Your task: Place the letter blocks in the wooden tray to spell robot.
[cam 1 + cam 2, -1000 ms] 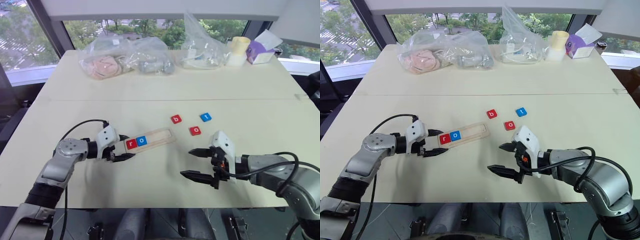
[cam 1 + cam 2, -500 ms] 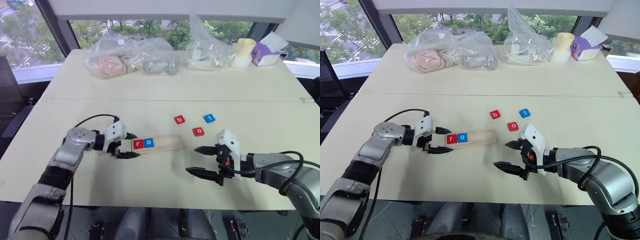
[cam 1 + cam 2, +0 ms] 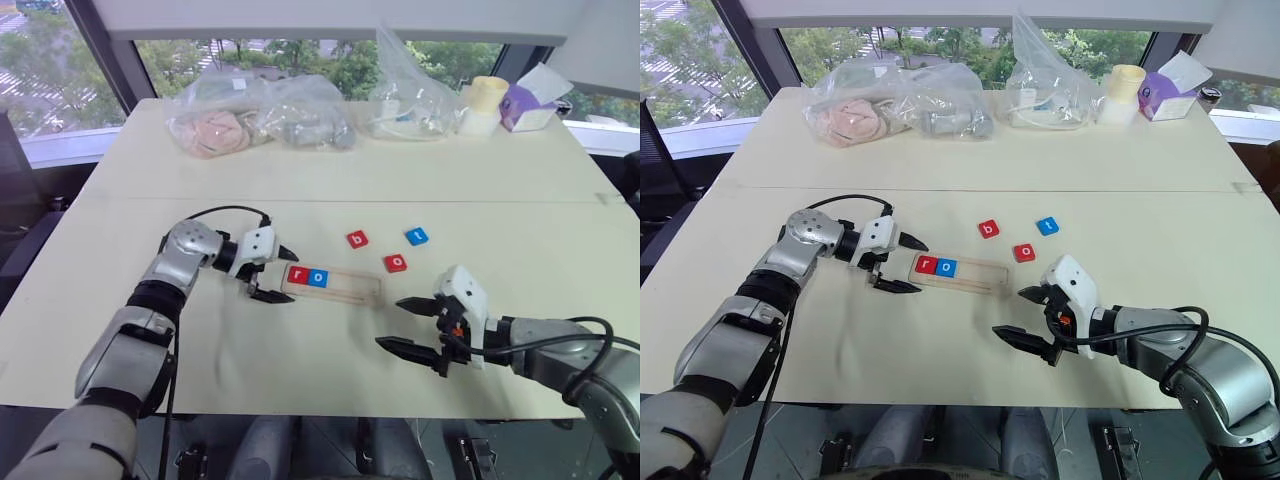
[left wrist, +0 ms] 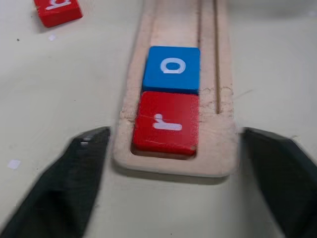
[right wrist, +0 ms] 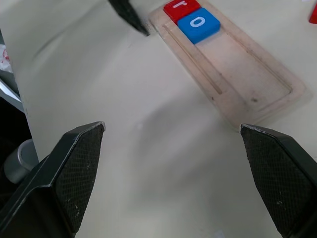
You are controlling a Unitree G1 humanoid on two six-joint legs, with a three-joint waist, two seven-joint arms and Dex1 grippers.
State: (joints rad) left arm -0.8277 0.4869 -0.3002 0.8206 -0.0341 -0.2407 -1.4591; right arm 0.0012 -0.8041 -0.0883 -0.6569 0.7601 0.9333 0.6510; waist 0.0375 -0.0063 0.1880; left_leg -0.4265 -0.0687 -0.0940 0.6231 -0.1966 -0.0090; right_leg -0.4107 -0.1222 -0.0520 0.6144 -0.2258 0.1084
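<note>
White lowercase letters on tiles: red r [image 3: 296, 275] & blue o [image 3: 317, 278] in tray; red b [image 3: 358, 240], red o [image 3: 396, 263], blue t [image 3: 418, 236] on table.

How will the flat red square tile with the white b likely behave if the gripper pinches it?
The flat red square b tile lies low, so it probably won't roll or tip. Its thin edges may give fingers little to grip. It looks rigid and probably light, so it might slide on the smooth pale table.

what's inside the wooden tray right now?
Two blocks at the wooden tray's left end: red r, then blue o, touching. The rest of the groove is bare wood. The groove floor under the two blocks is covered.
</note>
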